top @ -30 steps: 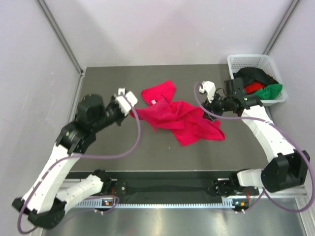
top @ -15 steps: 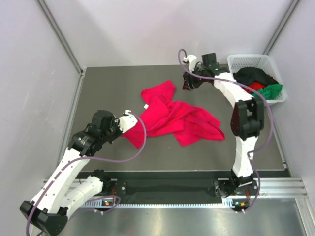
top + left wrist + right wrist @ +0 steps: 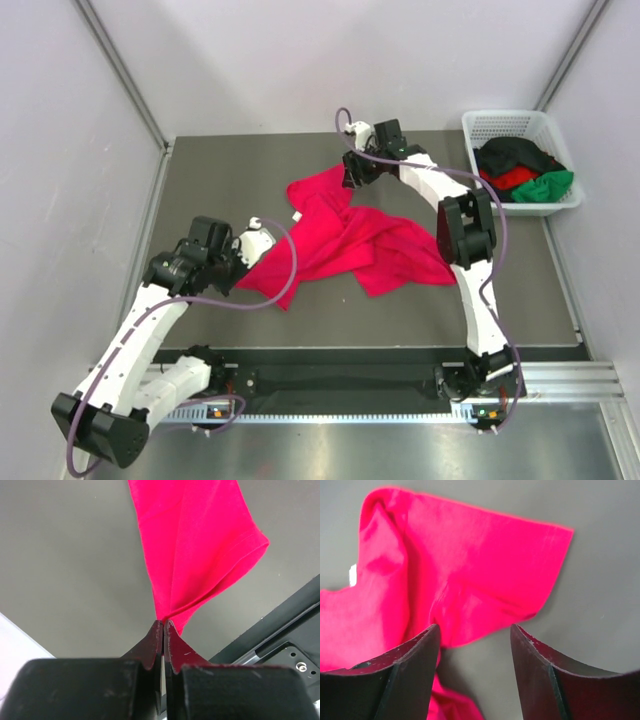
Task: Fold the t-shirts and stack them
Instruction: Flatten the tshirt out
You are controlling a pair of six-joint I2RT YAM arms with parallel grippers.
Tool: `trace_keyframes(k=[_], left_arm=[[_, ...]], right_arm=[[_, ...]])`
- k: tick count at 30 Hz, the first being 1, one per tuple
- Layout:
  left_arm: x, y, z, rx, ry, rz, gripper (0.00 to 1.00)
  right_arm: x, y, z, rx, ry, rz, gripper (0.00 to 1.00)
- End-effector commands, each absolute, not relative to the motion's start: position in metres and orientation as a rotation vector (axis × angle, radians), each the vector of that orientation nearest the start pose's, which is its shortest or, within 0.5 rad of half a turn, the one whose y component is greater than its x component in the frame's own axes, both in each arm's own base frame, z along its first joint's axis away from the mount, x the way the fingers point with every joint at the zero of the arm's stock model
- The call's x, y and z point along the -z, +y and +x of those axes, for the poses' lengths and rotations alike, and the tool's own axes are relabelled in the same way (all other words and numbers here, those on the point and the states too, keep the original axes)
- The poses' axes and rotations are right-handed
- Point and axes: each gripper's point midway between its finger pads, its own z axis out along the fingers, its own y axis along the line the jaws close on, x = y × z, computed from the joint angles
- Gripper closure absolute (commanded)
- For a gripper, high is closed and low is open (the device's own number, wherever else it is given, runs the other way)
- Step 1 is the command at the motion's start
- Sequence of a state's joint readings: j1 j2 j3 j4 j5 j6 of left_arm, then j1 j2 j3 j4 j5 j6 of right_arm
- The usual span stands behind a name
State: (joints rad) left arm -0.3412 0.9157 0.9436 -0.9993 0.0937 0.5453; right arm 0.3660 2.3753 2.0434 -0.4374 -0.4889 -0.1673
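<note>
Nearest the arm bases, on the left of the dark bench point(image 3: 220, 185), the left gripper point(image 3: 163, 625) has its jaws pressed together on a thin gathered pinch of the crimson-pink t-shirt point(image 3: 385, 245), close to a hemmed edge. From that pinch the cloth fans away across the bench into a crumpled, twisted heap around the middle, partly doubled over itself. Farther off, the right gripper point(image 3: 475, 630) sits over the shirt's far flap. Its jaws are partly open and hold nothing, with one tip over the cloth and the other over bare bench. Beyond, at the far right corner, a white mesh basket point(image 3: 497, 120) holds a black t-shirt point(image 3: 515, 152), a red t-shirt point(image 3: 512, 178) and a green t-shirt point(image 3: 550, 186) bundled together.

The crimson shirt looks light, limp and thin. It will likely drape and bunch rather than keep a shape, and a pinch on one layer may drag others lying beneath. Hemmed corners and seams seem the best holds, being thicker and less apt to slip. Two well-apart corners, one per gripper, would let it be drawn flat.
</note>
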Motion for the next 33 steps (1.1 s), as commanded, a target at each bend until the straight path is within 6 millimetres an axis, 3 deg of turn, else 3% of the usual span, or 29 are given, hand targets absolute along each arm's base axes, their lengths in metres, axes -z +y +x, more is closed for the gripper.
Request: trace_keyframes(k=[1,7,12,15,18,19,21,22,25,33], left_arm=[[-0.175,-0.071,0.208,0.074,2.268,1.076,1.0],[-0.178,-0.071,0.217,0.061,2.26,1.071,1.0],[-0.176,-0.07,0.221,0.049,2.263,1.056,1.0],[-0.175,-0.067,0.222,0.038,2.271,1.051,1.0],[-0.175,-0.064,0.224,0.021,2.274,1.044,1.0],[-0.175,-0.063,0.225,0.018,2.273,1.046,1.0],[-0.175,-0.061,0.225,0.01,2.28,1.039,1.0],[-0.175,-0.06,0.226,0.004,2.279,1.042,1.0],[-0.173,-0.057,0.225,-0.005,2.29,1.042,1.0],[-0.169,-0.055,0.222,0.016,2.313,1.031,1.0]], right_arm=[[-0.107,0.297,0.563,-0.573,2.075,-0.782,0.41],[-0.085,0.286,0.58,-0.376,2.125,-0.743,0.36],[-0.074,0.286,0.58,-0.369,2.14,-0.748,0.37],[-0.071,0.292,0.579,-0.386,2.136,-0.764,0.46],[-0.069,0.299,0.576,-0.424,2.13,-0.779,0.66],[-0.067,0.3,0.576,-0.431,2.131,-0.781,0.79],[-0.068,0.302,0.577,-0.441,2.123,-0.777,0.93],[-0.07,0.304,0.579,-0.438,2.111,-0.775,1.0],[-0.078,0.306,0.588,-0.422,2.071,-0.766,1.0],[-0.152,0.318,0.639,-0.377,1.809,-0.665,1.0]])
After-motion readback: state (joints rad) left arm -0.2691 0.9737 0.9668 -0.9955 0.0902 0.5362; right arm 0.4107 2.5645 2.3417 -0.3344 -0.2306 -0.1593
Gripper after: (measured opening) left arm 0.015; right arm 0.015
